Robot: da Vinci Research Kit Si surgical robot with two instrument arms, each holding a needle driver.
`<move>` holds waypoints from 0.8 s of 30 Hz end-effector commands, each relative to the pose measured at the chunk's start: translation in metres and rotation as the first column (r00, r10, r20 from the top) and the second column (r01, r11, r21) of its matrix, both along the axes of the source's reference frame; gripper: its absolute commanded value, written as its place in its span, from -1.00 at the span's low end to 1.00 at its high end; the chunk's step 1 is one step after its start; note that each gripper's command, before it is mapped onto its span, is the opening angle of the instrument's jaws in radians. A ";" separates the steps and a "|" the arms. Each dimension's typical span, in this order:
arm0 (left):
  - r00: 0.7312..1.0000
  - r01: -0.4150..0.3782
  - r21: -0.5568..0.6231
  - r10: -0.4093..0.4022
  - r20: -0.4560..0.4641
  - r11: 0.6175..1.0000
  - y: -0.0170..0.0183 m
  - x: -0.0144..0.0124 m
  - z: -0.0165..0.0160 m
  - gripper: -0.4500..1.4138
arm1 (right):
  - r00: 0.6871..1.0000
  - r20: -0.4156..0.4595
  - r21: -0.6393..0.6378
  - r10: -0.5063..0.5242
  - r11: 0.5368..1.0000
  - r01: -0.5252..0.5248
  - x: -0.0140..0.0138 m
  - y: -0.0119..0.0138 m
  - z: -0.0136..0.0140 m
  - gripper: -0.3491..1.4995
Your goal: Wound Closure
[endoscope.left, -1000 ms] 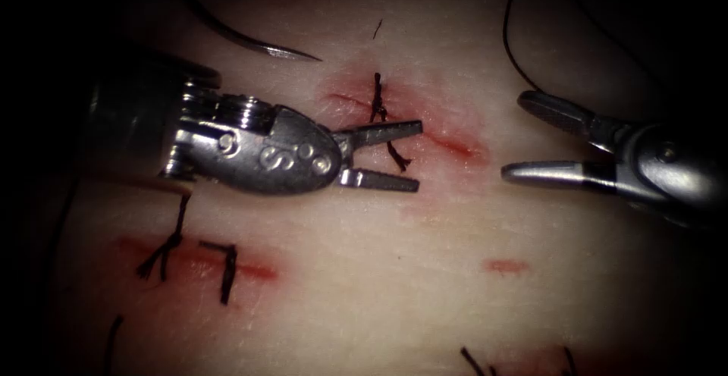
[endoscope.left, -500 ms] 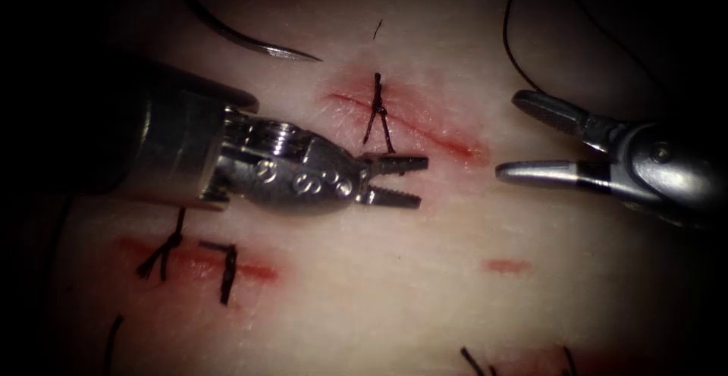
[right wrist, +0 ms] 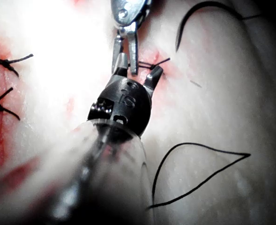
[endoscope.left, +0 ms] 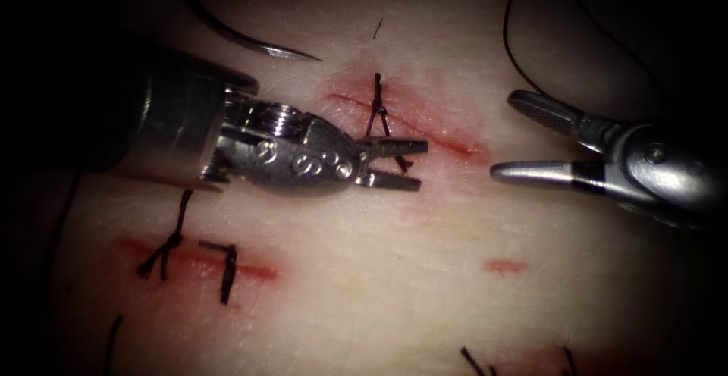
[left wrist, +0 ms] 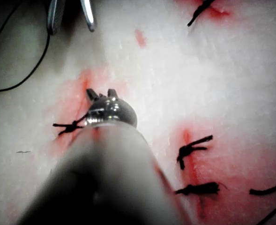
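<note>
The tissue [endoscope.left: 425,270] has a short red cut [endoscope.left: 444,139] with one knotted stitch [endoscope.left: 377,107] across its left end. My left tool [endoscope.left: 394,164] lies just below that stitch, jaws open a little, with a loose stitch tail [endoscope.left: 404,164] lying between them, not clamped. My right tool [endoscope.left: 506,135] hovers at the right end of the cut, jaws wide open and holding nothing. The curved needle [endoscope.left: 250,41] lies free on the tissue's surface, up and left of the cut. In the right wrist view the right tool [right wrist: 138,70] faces the left tool [right wrist: 128,42] across the stitch [right wrist: 152,64].
Black thread [endoscope.left: 512,42] loops at the upper right and trails across the tissue [right wrist: 198,173]. A second cut with two stitches [endoscope.left: 189,258] sits at the lower left. A small red mark [endoscope.left: 506,266] and cut thread ends [endoscope.left: 474,361] lie lower right.
The left tool slid right, rolled at the wrist and narrowed its jaws, ending around the stitch tail. The right tool drifted slightly left. The needle stayed put.
</note>
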State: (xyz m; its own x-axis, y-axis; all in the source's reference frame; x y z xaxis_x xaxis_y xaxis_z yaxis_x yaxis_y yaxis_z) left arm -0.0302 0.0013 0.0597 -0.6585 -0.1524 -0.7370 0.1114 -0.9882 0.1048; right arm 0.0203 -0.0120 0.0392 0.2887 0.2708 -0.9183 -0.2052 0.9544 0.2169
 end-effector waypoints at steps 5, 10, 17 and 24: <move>1.000 0.004 -0.003 -0.004 -0.005 1.000 0.0000 -0.0005 0.0005 -0.50 | 1.000 -0.002 -0.002 0.000 1.000 0.000 0.0009 0.0003 0.0002 -0.09; 1.000 -0.018 -0.021 0.018 -0.003 1.000 0.0002 -0.0001 0.0002 -1.00 | 1.000 0.000 -0.002 -0.001 1.000 0.001 0.0010 0.0002 0.0003 -0.15; 0.996 0.017 -0.050 -0.012 0.089 0.999 0.0013 0.0016 -0.0005 -1.00 | 1.000 -0.014 -0.028 -0.020 0.999 0.020 0.0012 0.0004 0.0011 -0.13; 0.974 -0.005 -0.041 0.015 0.228 0.999 0.0021 0.0029 -0.0001 -1.00 | 0.998 -0.024 -0.095 -0.054 0.994 0.052 0.0030 0.0003 0.0034 0.36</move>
State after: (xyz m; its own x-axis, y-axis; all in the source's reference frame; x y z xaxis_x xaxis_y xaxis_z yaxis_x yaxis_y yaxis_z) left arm -0.0266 0.0036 0.0590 -0.4526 -0.1878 -0.8717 0.0896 -0.9822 0.1651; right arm 0.0223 -0.0120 0.0424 0.2788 0.1636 -0.9463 -0.1465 0.9811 0.1264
